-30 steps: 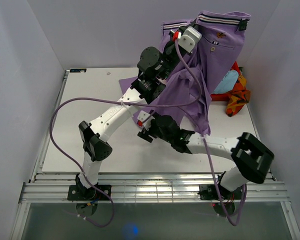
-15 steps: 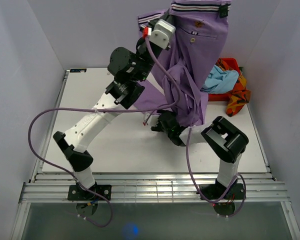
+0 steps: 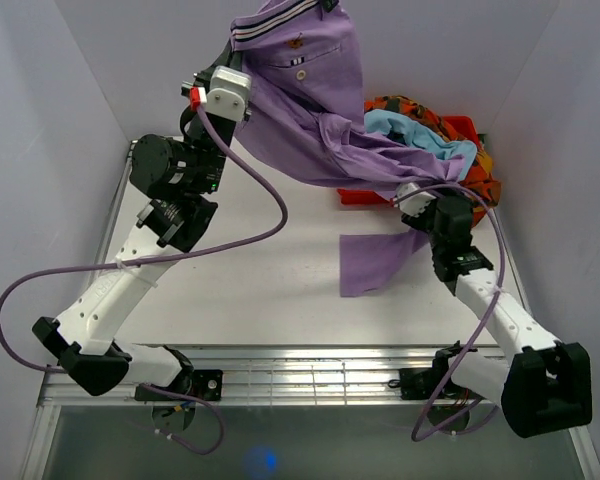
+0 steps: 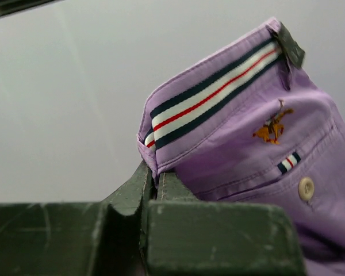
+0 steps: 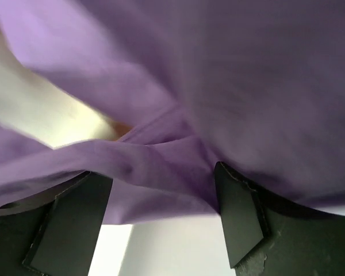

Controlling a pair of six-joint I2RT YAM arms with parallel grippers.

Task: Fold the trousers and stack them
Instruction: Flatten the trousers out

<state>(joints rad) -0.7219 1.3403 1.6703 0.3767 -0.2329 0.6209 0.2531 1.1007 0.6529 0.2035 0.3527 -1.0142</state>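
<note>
Pinches a corner of the long lilac soft-cloth trousers (image 3: 315, 110) between the closed fingers of the left gripper (image 4: 155, 175), right at the waistband (image 4: 213, 95) with its navy, white and red stripes. Holds that corner high above the far left part of the white table (image 3: 230, 290), close to the back wall, with the left arm stretched steeply upward. Shows, in the left wrist view, a small orange embroidered emblem (image 4: 273, 123) below the stripes, a short striped tab and a pale round button (image 4: 305, 188) on the pocket. Lets the cloth hang from there in a slanted sweep down to the right, across a heap of other garments at the far right of the table: an orange-red patterned cloth (image 3: 482, 185) and a pale blue cloth (image 3: 420, 135), both partly covered by the lilac fabric. Leaves one leg end (image 3: 375, 262) lying flat on the tabletop, right of centre, near the right gripper (image 5: 161, 172). Spreads that gripper's dark fingers (image 5: 75, 224) wide apart, low over the table, with a gathered fold of lilac cloth draped across the gap. Clamps nothing there as far as the right wrist view tells, with white tabletop visible beneath the fold
</note>
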